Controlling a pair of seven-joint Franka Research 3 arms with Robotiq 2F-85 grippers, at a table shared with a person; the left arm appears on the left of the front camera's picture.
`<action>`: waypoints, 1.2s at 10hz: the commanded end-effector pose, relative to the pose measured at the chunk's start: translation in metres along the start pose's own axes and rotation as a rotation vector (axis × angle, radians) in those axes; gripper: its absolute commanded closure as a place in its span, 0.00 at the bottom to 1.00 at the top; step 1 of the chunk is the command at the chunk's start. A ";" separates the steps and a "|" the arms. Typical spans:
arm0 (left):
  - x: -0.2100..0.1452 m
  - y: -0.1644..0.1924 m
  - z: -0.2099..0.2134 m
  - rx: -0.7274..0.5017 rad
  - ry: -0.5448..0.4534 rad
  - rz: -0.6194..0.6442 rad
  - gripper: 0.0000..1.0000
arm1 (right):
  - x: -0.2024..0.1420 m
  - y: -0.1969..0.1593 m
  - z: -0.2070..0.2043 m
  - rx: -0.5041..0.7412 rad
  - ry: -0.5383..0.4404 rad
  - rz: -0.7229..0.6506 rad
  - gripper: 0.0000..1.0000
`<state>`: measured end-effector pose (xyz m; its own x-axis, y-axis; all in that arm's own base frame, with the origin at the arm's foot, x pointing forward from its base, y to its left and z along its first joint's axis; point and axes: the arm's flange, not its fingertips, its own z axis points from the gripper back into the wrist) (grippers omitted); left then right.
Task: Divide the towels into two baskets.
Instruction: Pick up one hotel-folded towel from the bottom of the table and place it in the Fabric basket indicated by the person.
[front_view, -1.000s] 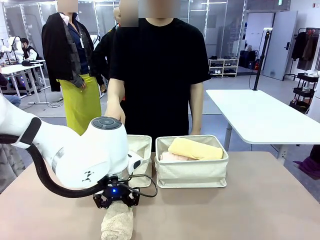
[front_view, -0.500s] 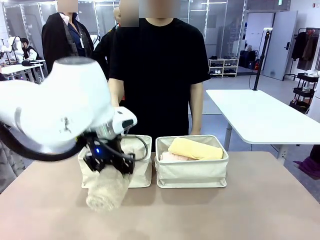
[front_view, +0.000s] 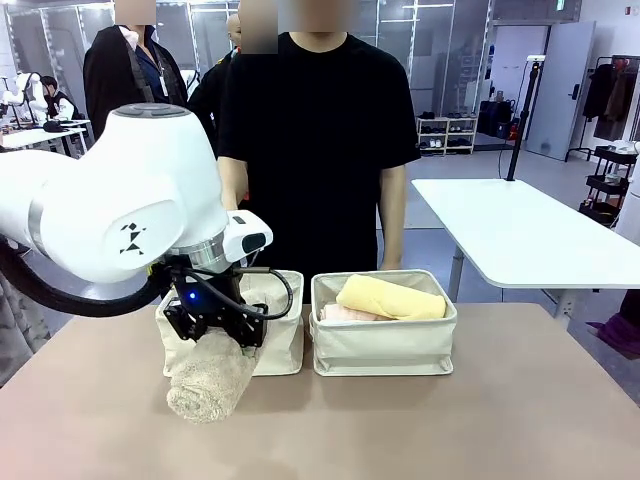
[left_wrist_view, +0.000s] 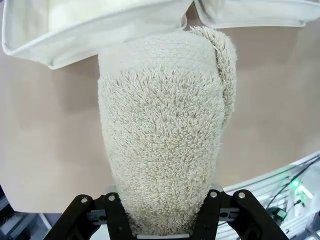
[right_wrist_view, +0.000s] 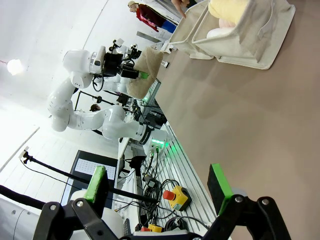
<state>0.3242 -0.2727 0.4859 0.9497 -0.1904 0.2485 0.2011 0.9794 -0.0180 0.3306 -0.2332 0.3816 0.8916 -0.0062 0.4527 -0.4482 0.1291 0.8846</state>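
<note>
At left centre of the front view, left gripper (front_view: 213, 330) clamps one end of the beige towel (front_view: 208, 376), jaws closed tight on the roll. Roll hangs tilted, lower end toward the bottom left of the frame, clear of the table (front_view: 500, 420), in front of the left basket (front_view: 281, 345). Left wrist view: same towel (left_wrist_view: 165, 145) fills the centre, pinched at the bottom edge between the black fingers (left_wrist_view: 117, 225); a loose flap stands off its upper right side; rim of a basket (left_wrist_view: 75, 45) crosses the top left. Right basket (front_view: 385, 345), centre of the front view, holds the yellow towel (front_view: 390, 297) lying across the top, with a pale pink towel (front_view: 345, 314) under its left end. Person in black shirt (front_view: 315, 140) stands behind both baskets. Right wrist view: right gripper (right_wrist_view: 159, 182) at bottom of frame, green pads (right_wrist_view: 218, 181) wide apart, nothing between them; baskets (right_wrist_view: 240, 42) at upper right.
</note>
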 end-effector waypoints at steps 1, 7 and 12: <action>0.002 0.001 0.003 -0.003 -0.006 0.003 0.52 | 0.000 0.002 -0.001 0.001 0.003 0.002 0.00; 0.083 0.070 0.021 0.103 -0.077 -0.734 0.52 | 0.000 0.002 -0.001 0.001 0.003 0.002 0.00; 0.146 0.066 -0.008 0.160 -0.140 -1.078 0.52 | 0.000 0.002 -0.001 0.001 0.003 0.002 0.00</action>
<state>0.4642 -0.2358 0.5118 0.2922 -0.9434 0.1567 0.8657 0.3306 0.3759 0.3307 -0.2331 0.3816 0.8917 -0.0058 0.4527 -0.4482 0.1289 0.8846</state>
